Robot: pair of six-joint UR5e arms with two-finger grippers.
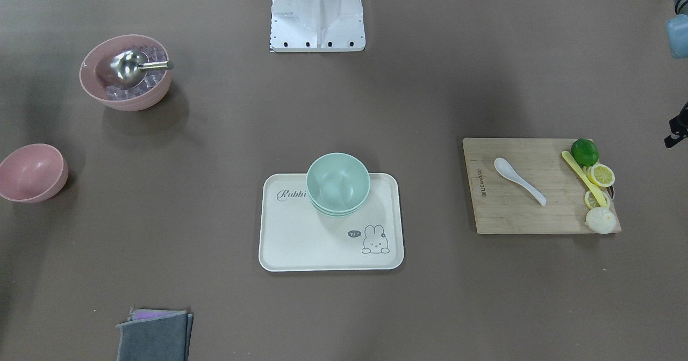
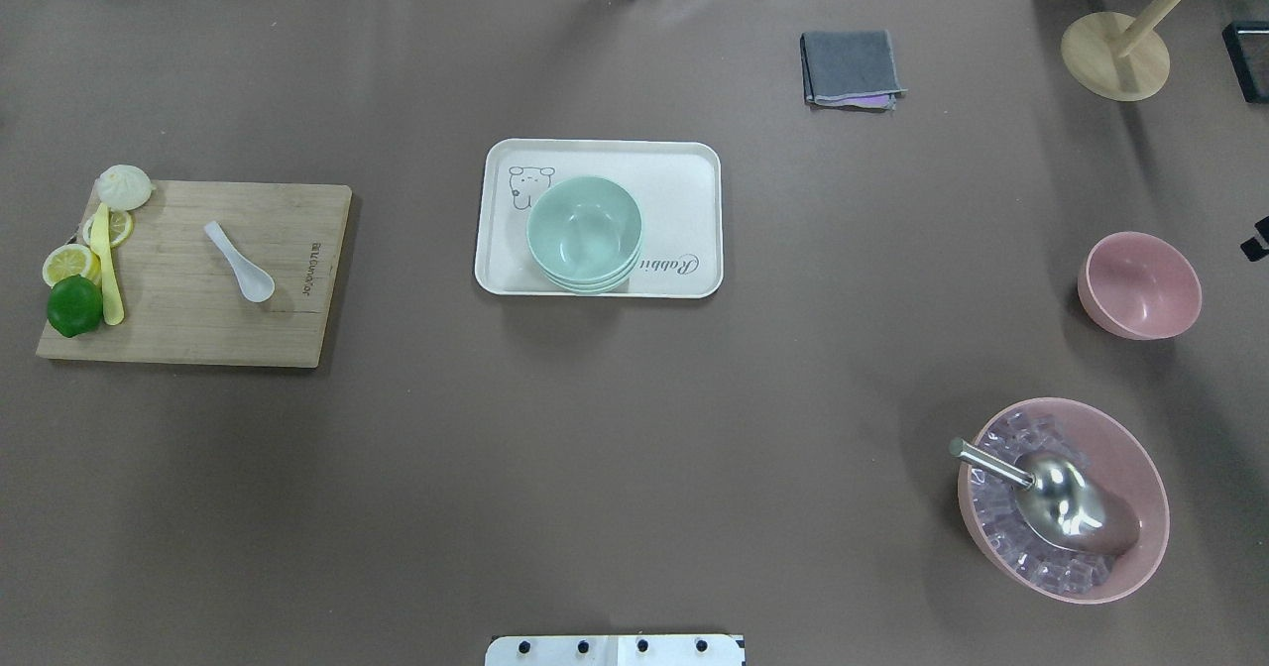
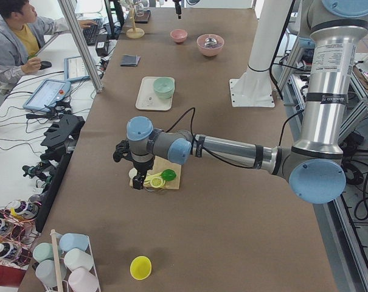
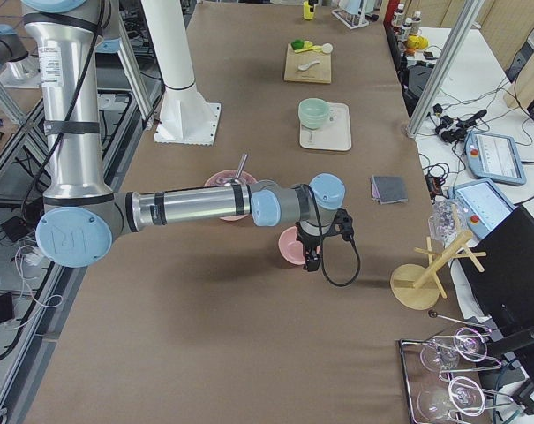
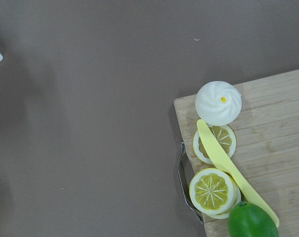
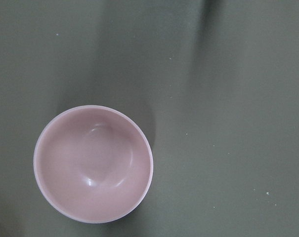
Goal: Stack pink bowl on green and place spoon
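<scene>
**Front-facing view.** Green bowls (image 1: 338, 182): a nested stack, upright, on the 12 o'clock part of a cream tray (image 1: 301, 243) at centre. Pink bowl (image 1: 32, 172): upright, empty, on the bare table (image 1: 215, 135) at 9 o'clock, well apart from the tray. Spoon (image 1: 518, 180): white, lying on a cutting board (image 1: 510, 216) at 3 o'clock. Lime (image 1: 585, 151), lemon slices (image 1: 601, 175), yellow knife (image 1: 583, 178) and bun (image 1: 600, 220): along the board's 3 o'clock edge. Large pink bowl (image 1: 134, 98): at 10 o'clock, holding ice cubes (image 1: 155, 56) and a metal scoop (image 1: 124, 66). Grey cloths (image 1: 155, 337): folded, at 7 o'clock.

**Overhead view.** Wooden stand (image 2: 1115, 56): at 1 o'clock, near the table's far corner.

**Left side view.** Left gripper (image 3: 140, 181): hangs over the cutting board's near end. Jaws apart.

**Right side view.** Right gripper (image 4: 312, 258): hangs over the pink bowl. Jaws apart.

**Left wrist view.** Bun, lemon slices, yellow knife and lime on the board corner, at 4 o'clock.

**Right wrist view.** Pink bowl at 8 o'clock, standing on bare table.
</scene>
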